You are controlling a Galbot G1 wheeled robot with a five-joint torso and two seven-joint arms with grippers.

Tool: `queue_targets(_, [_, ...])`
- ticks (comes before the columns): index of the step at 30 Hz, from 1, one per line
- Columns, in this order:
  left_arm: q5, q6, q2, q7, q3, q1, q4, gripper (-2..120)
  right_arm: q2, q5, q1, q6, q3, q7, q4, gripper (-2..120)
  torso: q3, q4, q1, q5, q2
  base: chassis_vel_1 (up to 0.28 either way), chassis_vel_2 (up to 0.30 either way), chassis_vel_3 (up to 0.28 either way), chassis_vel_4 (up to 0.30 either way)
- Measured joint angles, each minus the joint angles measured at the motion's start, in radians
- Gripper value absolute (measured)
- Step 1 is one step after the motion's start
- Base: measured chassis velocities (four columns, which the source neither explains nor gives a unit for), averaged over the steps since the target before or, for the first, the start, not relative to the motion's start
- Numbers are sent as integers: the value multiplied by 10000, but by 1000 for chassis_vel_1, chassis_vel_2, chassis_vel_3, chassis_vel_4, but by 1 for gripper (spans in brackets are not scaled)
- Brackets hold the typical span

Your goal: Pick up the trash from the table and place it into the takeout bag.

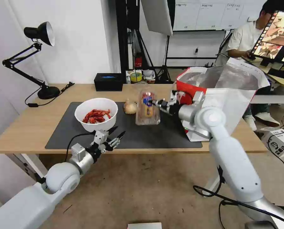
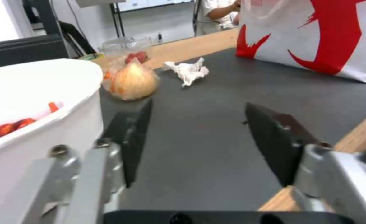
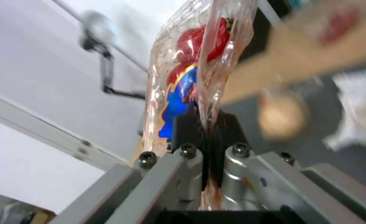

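The right gripper [image 1: 152,102] clamps its fingers [image 3: 189,124] on one edge of the clear plastic tray [image 1: 147,107], holding it upright above the dark mat [image 1: 167,135] at the centre of the light-wood worktop [image 1: 27,127]; red and blue scraps show through the tray's walls in the right wrist view. At the tray's 3 o'clock in the head view stands the takeout bag [image 1: 234,95], white with a red side panel, its foil-lined mouth open, resting partly on the mat's right end. Just beside the tray at its 9 o'clock lies the beige onion-like lump [image 1: 130,107], and farther toward 9 o'clock sits the white bowl [image 1: 96,114] of red crayfish shells. The left gripper [image 1: 116,136] hovers at the bowl's 5 o'clock near the worktop's front edge, its dark fingers [image 2: 274,137] spread wide and holding nothing. The left wrist view shows a crumpled white tissue [image 2: 187,71] lying on the mat between the lump and the bag, apart from both. A black box [image 1: 109,81] rests at the worktop's far edge, at the bowl's 12 o'clock, and a black desk lamp [image 1: 37,60] stands at the far left corner.
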Motion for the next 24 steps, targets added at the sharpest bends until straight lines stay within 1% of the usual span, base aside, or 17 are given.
queue_targets(2, [76,-1,-42,-170,-208,371,-150,81,-165,-34,267,184,66,225,356,0,0,1,0,0,1,0,0,0,0])
queue_targets(3, [76,-1,-42,-170,-208,371,-150,81,-165,-34,267,184,66,225,356,0,0,1,0,0,1,0,0,0,0])
queue_targets(5, [146,-1,-68,-227,-440,718,-278,91,-360,-211,479,399,137,353,567,0,0,2,0,0,0,0,0,0,0])
queue_targets(6, [146,-1,-68,-227,-440,718,-278,91,-360,-211,479,399,137,353,567,0,0,2,0,0,0,0,0,0,0])
queue_targets(7, [169,2,-77,-248,-591,912,-356,97,-515,-304,604,581,221,427,671,0,0,1,0,0,-1,0,0,0,0])
queue_targets(8, [176,5,-81,-256,-694,1027,-401,99,-622,-357,712,722,304,508,724,0,0,0,0,1,0,0,0,0,0])
queue_targets(10, [179,9,-84,-264,-814,1146,-455,99,-757,-425,837,863,417,662,749,0,0,1,0,1,0,0,0,0,0])
queue_targets(12, [186,17,-109,-277,-1010,1364,-548,100,-1103,-786,1074,1045,661,952,700,0,1,1,1,1,0,0,0,0,0])
queue_targets(14, [188,18,-114,-279,-1034,1400,-564,100,-1153,-829,1099,1062,691,982,684,0,0,1,0,1,0,0,0,0,0])
queue_targets(16, [236,26,-163,-296,-1162,1637,-656,100,-1726,-1247,1303,1307,984,1238,451,0,1,-1,0,3,0,0,0,0,0])
queue_targets(17, [236,26,-163,-296,-1162,1637,-656,100,-1726,-1247,1303,1307,984,1238,451,0,1,-1,0,3,0,0,0,0,0])
queue_targets(19, [287,29,-207,-317,-1172,1697,-669,100,-2102,-1515,1375,1468,1201,1368,209,0,1,0,0,1,0,0,0,0,0])
queue_targets(21, [302,32,-225,-349,-1158,1695,-670,100,-2240,-1687,1375,1557,1274,1371,79,0,1,-2,0,3,0,0,0,0,0])
queue_targets(24, [327,55,-290,-470,-985,1575,-669,100,-2535,-2418,1163,1918,1422,1148,-431,0,1,-2,0,2,0,0,0,0,0])
